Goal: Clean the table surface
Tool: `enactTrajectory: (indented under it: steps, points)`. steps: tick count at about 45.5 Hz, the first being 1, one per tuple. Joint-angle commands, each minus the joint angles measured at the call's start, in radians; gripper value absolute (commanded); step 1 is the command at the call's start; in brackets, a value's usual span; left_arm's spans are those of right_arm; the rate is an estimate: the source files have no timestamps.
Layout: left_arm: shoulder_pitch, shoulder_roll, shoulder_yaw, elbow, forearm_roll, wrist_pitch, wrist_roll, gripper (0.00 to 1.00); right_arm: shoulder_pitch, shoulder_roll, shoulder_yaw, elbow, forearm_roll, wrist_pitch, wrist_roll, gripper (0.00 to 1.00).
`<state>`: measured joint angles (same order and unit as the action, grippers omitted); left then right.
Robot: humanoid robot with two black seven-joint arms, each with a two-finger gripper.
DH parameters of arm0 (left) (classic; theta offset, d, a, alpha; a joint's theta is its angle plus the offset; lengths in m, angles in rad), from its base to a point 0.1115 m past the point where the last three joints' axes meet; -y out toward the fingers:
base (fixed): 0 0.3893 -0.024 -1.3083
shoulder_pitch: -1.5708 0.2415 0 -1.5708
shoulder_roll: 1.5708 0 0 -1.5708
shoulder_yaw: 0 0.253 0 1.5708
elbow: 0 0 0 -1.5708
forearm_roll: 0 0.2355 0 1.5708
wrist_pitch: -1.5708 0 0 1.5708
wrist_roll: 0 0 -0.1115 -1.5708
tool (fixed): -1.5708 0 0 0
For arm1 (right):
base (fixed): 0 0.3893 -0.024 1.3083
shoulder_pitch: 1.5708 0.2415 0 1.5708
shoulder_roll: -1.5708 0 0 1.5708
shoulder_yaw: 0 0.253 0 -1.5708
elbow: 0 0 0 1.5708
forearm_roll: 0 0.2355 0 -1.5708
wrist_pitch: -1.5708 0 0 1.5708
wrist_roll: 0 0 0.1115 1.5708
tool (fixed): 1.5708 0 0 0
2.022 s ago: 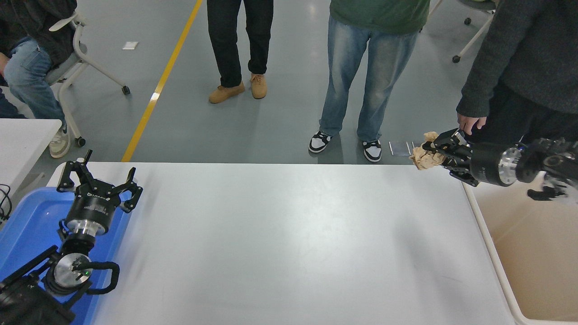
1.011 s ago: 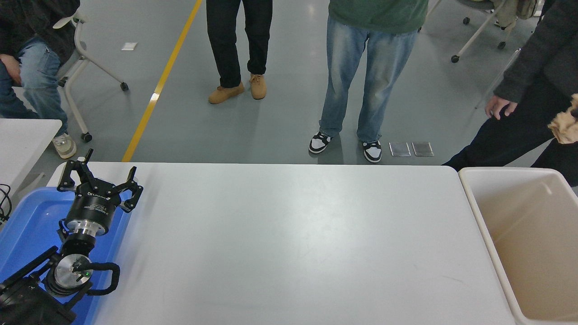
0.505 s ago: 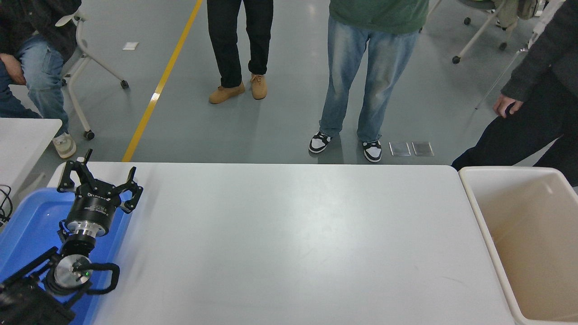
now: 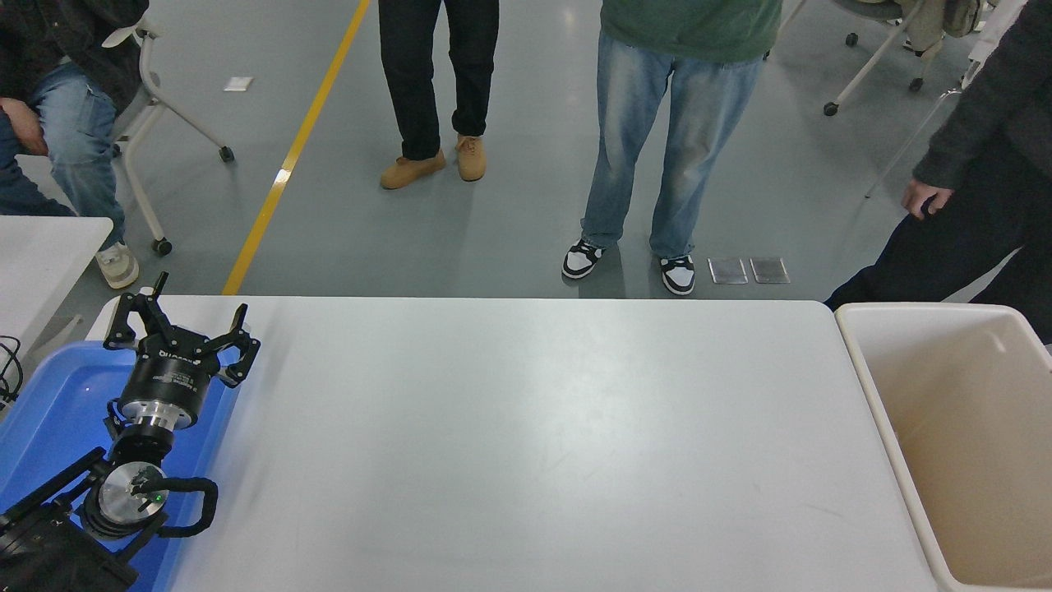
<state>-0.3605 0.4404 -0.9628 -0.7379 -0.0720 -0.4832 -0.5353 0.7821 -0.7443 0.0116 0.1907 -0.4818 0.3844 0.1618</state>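
Observation:
The table surface (image 4: 526, 444) is a wide, smooth, light-grey top that fills the lower middle of the head view, and nothing lies on it. My left gripper (image 4: 182, 329) is parked at the lower left over the table's left end, its fingers spread open and holding nothing. My right arm and its gripper are out of view.
A blue tray (image 4: 49, 411) lies under my left arm at the left edge. A beige plastic bin (image 4: 871, 386) stands against the table's right end. A smaller white table (image 4: 41, 247) is at far left. Several people stand or sit beyond the far edge.
My right gripper, shut on a crumpled brown paper ball at the table's far right corner, swung out of view to the right. The person at right stepped back.

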Motion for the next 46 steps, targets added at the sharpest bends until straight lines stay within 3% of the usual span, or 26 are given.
enactTrajectory:
  steps: [1,11,27,46]
  points:
    - [0.0,0.0,0.0,0.0,0.0,0.0,0.0,0.99,-0.041,0.128,-0.016,-0.142,0.0,-0.004,0.01,0.0]
    - [0.0,0.0,0.0,0.0,0.0,0.0,0.0,0.99,-0.061,0.203,-0.059,-0.157,0.0,-0.05,0.013,0.0]
    - [0.0,0.0,0.0,0.0,0.0,0.0,0.0,0.99,-0.06,0.309,-0.107,-0.162,0.011,-0.216,-0.001,0.0]
    - [0.0,0.0,0.0,0.0,0.0,0.0,0.0,0.99,-0.061,0.346,-0.213,-0.221,0.012,-0.323,-0.002,0.0]
